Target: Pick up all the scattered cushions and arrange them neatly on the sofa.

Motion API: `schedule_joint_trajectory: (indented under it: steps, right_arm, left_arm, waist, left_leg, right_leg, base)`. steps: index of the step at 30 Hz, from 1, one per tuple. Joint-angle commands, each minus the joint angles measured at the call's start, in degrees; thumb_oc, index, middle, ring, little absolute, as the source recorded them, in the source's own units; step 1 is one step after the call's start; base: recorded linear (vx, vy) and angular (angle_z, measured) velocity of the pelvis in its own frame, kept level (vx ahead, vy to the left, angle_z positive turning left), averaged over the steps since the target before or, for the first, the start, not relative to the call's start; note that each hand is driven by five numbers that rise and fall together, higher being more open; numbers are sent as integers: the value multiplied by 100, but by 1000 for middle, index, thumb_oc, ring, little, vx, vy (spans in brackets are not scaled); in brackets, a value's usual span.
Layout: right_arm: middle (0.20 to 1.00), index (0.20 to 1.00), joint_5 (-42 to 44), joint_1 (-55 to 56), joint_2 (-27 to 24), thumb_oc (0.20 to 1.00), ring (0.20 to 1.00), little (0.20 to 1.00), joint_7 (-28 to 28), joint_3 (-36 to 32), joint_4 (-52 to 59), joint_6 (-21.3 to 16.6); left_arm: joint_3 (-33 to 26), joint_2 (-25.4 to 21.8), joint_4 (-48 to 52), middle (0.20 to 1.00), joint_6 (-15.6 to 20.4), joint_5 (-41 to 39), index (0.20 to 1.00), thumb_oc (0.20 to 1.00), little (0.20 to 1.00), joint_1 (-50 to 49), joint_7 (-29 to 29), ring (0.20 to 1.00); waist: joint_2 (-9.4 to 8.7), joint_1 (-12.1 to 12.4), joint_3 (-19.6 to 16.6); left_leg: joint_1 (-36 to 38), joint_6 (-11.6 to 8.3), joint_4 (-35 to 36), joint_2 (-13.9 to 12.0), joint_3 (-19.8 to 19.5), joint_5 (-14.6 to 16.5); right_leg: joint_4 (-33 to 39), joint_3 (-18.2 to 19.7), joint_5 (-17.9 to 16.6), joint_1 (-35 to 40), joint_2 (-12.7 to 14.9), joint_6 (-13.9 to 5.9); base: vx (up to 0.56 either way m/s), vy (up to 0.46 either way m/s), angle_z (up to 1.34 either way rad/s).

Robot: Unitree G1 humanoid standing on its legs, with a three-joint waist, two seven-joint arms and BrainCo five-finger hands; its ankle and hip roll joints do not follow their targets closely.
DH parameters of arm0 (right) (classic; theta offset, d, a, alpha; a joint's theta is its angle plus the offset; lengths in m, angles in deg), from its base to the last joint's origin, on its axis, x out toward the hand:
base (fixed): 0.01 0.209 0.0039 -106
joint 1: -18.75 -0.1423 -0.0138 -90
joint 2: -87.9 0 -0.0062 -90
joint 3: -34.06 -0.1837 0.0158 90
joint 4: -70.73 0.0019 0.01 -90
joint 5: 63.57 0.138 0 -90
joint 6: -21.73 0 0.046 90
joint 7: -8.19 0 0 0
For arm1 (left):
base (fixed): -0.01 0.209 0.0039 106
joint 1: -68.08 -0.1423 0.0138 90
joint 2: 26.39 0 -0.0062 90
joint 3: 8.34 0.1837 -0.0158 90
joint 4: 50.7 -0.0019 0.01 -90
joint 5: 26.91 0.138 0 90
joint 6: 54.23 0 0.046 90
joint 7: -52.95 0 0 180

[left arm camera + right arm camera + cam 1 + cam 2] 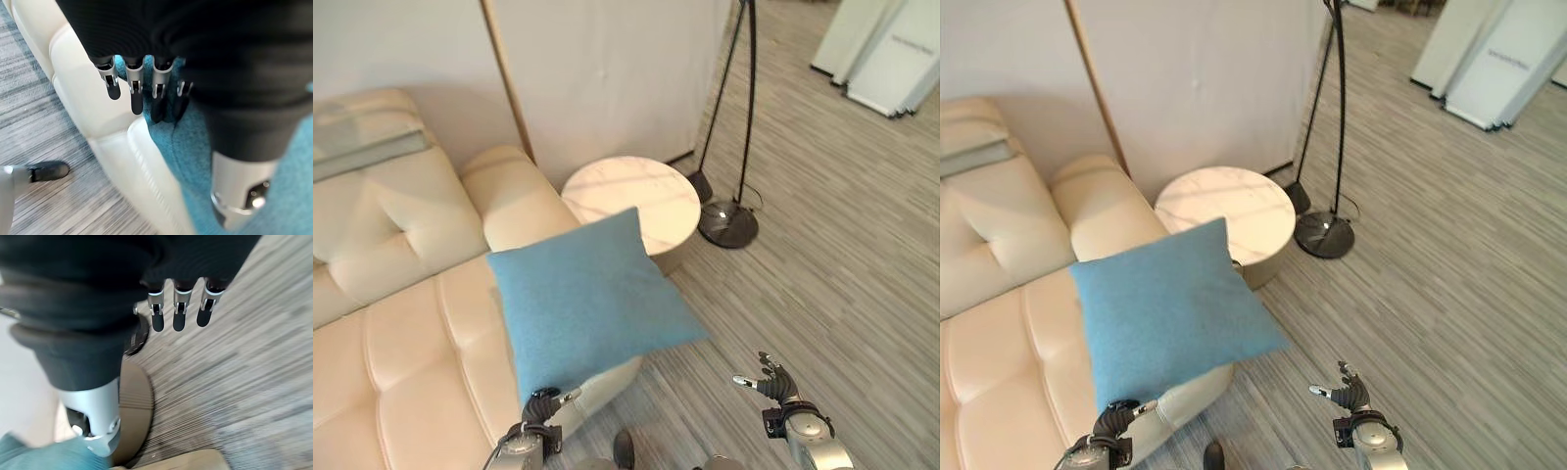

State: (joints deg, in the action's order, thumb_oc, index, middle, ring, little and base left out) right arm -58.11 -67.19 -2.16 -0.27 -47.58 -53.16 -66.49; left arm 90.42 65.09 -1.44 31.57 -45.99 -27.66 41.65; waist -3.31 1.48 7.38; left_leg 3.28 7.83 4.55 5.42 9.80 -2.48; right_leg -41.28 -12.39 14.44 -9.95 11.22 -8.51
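So the left hand (540, 409) is open at the blue cushion's (587, 299) bottom corner, with the cushion reaching up and away from it over the cream sofa's (401, 333) seat edge. Right hand (773, 384) is off to the side above the wood floor (842, 255), fingers loose, grasping nothing.

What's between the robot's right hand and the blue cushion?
Just bare grey wood floor. The head views show the right hand open over that floor, apart from the blue cushion, which lies on the sofa's edge.
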Motion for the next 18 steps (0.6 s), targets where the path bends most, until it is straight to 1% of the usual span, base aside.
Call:
schedule_joint_trajectory:
  steps: [1, 2, 3, 4, 5, 6, 7, 8, 10, 12, 13, 14, 16, 18]
  right_arm:
    - [1000, 1000, 111, -198, -74, 1000, 1000, 1000, -80, -98, -58, -48]
    - [1000, 1000, 111, -198, -74, 1000, 1000, 1000, -80, -98, -58, -48]
    - [1000, 1000, 191, -154, -59, 1000, 1000, 1000, -87, -126, -76, -27]
    - [1000, 1000, 242, -139, -51, 1000, 1000, 1000, -86, -140, -95, -31]
    - [1000, 1000, 272, -120, -58, 1000, 1000, 1000, -103, -159, -146, -27]
    - [1000, 1000, 280, -104, -70, 1000, 1000, 1000, -108, -177, -141, -18]
    - [1000, 1000, 280, -104, -70, 1000, 1000, 1000, -108, -177, -141, -18]
    - [1000, 1000, 304, -82, -76, 1000, 1000, 1000, -87, -202, -168, -32]
    - [1000, 1000, 283, -103, -76, 1000, 1000, 1000, -43, -157, -237, -61]
    - [1000, 1000, 286, -123, -82, 1000, 1000, 1000, -30, -131, -335, -62]
    - [1000, 1000, 221, -180, -142, 1000, 1000, 1000, 13, -40, -402, -64]
    - [1000, 1000, 229, -170, -193, 1000, 1000, 1000, 39, -23, -373, -80]
    - [1000, 1000, 228, -170, -286, 1000, 1000, 1000, 26, 1, -387, -99]
    - [1000, 1000, 299, -176, -353, 1000, 1000, 1000, 14, -36, -392, -100]
  left_arm:
    - [-154, -95, 314, 1000, 295, 22, 1000, 1000, 1000, 298, -24, 1000]
    - [-154, -95, 314, 1000, 295, 22, 1000, 1000, 1000, 298, -24, 1000]
    - [-126, -112, 290, 1000, 285, 66, 1000, 1000, 1000, 326, -4, 1000]
    - [-113, -132, 250, 1000, 288, 88, 1000, 1000, 1000, 369, 8, 1000]
    - [-101, -154, 200, 1000, 306, 116, 1000, 1000, 1000, 426, 16, 1000]
    - [-83, -169, 167, 1000, 315, 127, 1000, 1000, 1000, 453, 34, 1000]
    - [-83, -169, 167, 1000, 315, 127, 1000, 1000, 1000, 453, 34, 1000]
    - [-80, -188, 125, 1000, 360, 142, 1000, 1000, 1000, 473, 40, 1000]
    - [-70, -165, -13, 1000, 370, 190, 1000, 1000, 1000, 451, 88, 1000]
    - [-60, -136, -93, 1000, 365, 204, 1000, 1000, 1000, 446, 111, 1000]
    - [-79, -111, -158, 1000, 359, 184, 1000, 1000, 1000, 404, 120, 1000]
    - [-74, -91, -171, 1000, 344, 139, 1000, 1000, 1000, 360, 134, 1000]
    - [-46, -69, -299, 1000, 330, 127, 1000, 1000, 1000, 383, 165, 1000]
    - [-13, -14, -590, 1000, 290, 134, 1000, 1000, 1000, 431, 203, 1000]
  waist:
    - [148, -67, 148]
    - [148, -67, 146]
    - [147, -132, 171]
    - [142, -168, 177]
    - [134, -193, 190]
    - [124, -216, 197]
    - [124, -218, 199]
    - [103, -231, 187]
    - [57, -219, 130]
    - [55, -228, 87]
    - [55, -202, 19]
    - [51, -200, -4]
    - [27, -203, 26]
    - [4, -239, 83]
  left_leg:
    - [-96, -592, 45, -451, -88, 360]
    - [-98, -592, 45, -451, -88, 360]
    - [-15, -622, 45, -436, -258, 380]
    - [-10, -634, 45, -436, -364, 367]
    - [-4, -663, 45, -433, -492, 345]
    - [15, -679, 45, -433, -605, 352]
    - [16, -679, 45, -433, -606, 352]
    - [66, -711, 45, -434, -815, 366]
    - [150, -748, 45, -452, -922, 403]
    - [174, -768, 45, -477, -944, 409]
    - [262, -852, 45, -628, -1022, 425]
    - [240, -881, -6, -683, -1096, 418]
    - [77, -939, -346, -740, -1225, 459]
    - [-124, -976, -680, -722, -1220, 475]
  right_leg:
    - [2629, 80, -1046, 655, -542, 246]
    - [2631, 80, -1048, 655, -543, 247]
    - [3455, 794, -1258, 610, -709, 177]
    - [3789, 1254, -1402, 526, -802, 143]
    - [4034, 1602, -1522, 428, -847, 108]
    - [4232, 1751, -1634, 390, -850, 79]
    - [4234, 1750, -1635, 393, -849, 79]
    - [4486, 1771, -1793, 283, -857, 49]
    - [4614, 1519, -1806, 483, -793, 73]
    - [4628, 1498, -1798, 538, -811, 92]
    - [4628, 1400, -1726, 697, -880, 171]
    - [4628, 1352, -1675, 776, -918, 228]
    - [4628, 1199, -1563, 937, -952, 322]
    - [4628, 987, -1493, 1040, -934, 405]
  base:
    - [112, -85, 37]
    - [168, -102, 32]
    - [163, -112, 47]
    - [222, -179, 61]
    - [145, -164, 74]
    - [98, -120, 58]
    - [160, -228, 64]
    - [194, -264, 51]
    - [248, -326, 72]
    - [180, -265, 51]
    - [211, -370, 31]
    - [252, -473, 36]
    - [119, -328, 60]
    - [54, -245, 65]
